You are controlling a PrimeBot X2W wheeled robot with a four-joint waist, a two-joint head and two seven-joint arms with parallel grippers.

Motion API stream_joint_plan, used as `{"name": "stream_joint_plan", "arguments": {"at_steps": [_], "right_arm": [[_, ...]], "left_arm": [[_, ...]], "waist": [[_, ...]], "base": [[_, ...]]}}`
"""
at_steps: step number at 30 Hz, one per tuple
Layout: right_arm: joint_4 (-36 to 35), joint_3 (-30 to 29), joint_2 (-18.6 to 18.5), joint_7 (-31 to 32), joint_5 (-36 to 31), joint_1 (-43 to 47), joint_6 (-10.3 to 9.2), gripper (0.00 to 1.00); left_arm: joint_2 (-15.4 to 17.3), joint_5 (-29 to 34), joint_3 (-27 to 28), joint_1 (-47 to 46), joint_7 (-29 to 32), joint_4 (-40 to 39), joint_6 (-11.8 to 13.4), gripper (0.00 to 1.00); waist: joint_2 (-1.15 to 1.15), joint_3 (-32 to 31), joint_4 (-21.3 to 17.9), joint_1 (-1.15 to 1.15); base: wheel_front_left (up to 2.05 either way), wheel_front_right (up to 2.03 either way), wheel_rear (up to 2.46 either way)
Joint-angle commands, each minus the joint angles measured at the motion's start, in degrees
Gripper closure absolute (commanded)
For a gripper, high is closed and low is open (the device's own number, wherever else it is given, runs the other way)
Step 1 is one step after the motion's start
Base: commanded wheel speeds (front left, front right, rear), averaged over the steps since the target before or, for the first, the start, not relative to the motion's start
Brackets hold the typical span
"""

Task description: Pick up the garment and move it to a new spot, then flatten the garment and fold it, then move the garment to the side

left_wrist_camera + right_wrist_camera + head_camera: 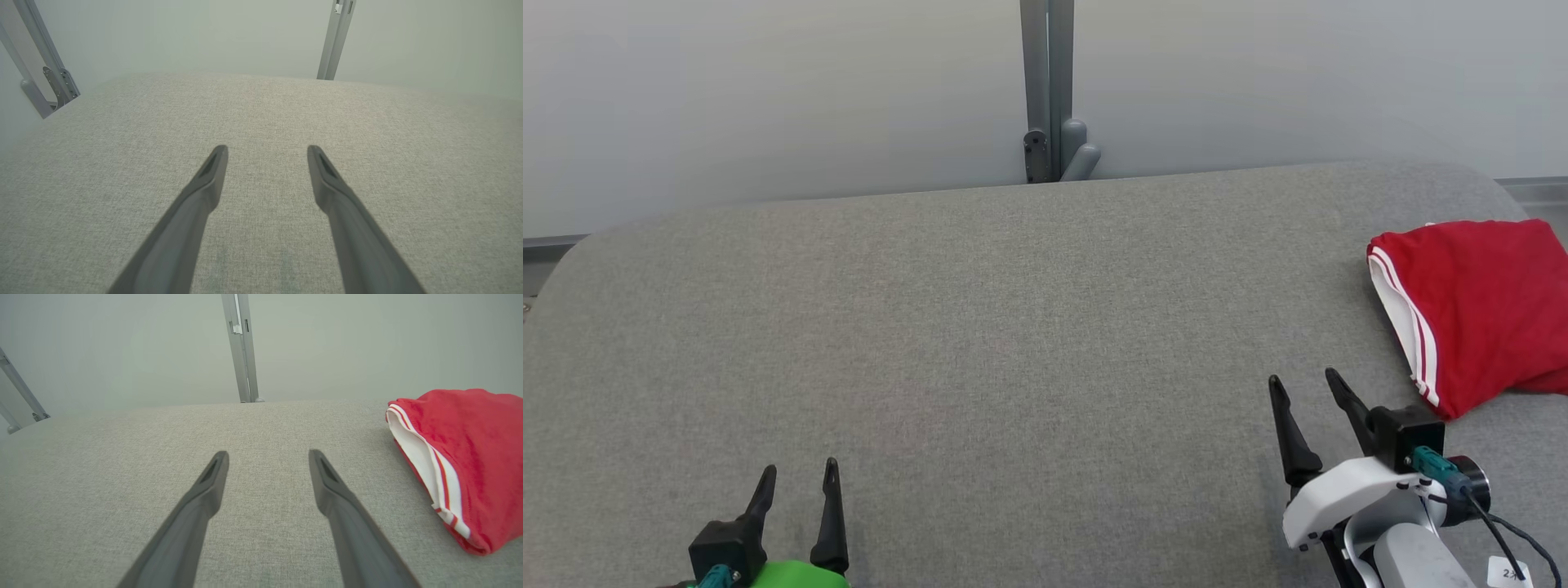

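Observation:
The garment (pixel 1478 306) is red with white side stripes, folded into a compact bundle at the right edge of the grey fabric table (pixel 980 351). In the right wrist view the garment (pixel 470 457) lies to the right of the fingers. My right gripper (pixel 1303 382) hovers open over the table, just left of and nearer than the garment, holding nothing; its tips (pixel 267 455) stand wide apart. My left gripper (pixel 799 467) is open at the lower left, far from the garment, with bare table between its fingers (pixel 267 149).
A grey metal post (pixel 1049 90) with a bracket rises behind the table's far edge against a pale wall. Another slanted metal strut (pixel 45 77) stands off the table's left corner. The table's rounded far corners drop away.

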Motion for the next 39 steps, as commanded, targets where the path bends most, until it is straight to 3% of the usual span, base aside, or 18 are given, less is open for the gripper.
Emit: {"name": "stream_joint_plan", "arguments": {"at_steps": [1, 39], "right_arm": [[-0.63, -0.17, -0.09, -0.22, -0.51, 0.96, -0.06, 0.0], [-2.06, 1.46, 0.05, -0.21, -1.73, 3.37, -0.06, 0.0]], "left_arm": [[0.22, -0.22, 0.09, 0.85, 0.02, -0.39, 0.22, 0.0], [0.23, -1.32, -0.62, 1.58, 0.02, -1.02, 0.67, 0.0]], "waist": [[0.0, 0.0, 0.0, 0.0], [0.0, 0.2, -1.33, 0.0]], "base": [[0.0, 0.0, 0.0], [0.0, 0.0, 0.0]]}}
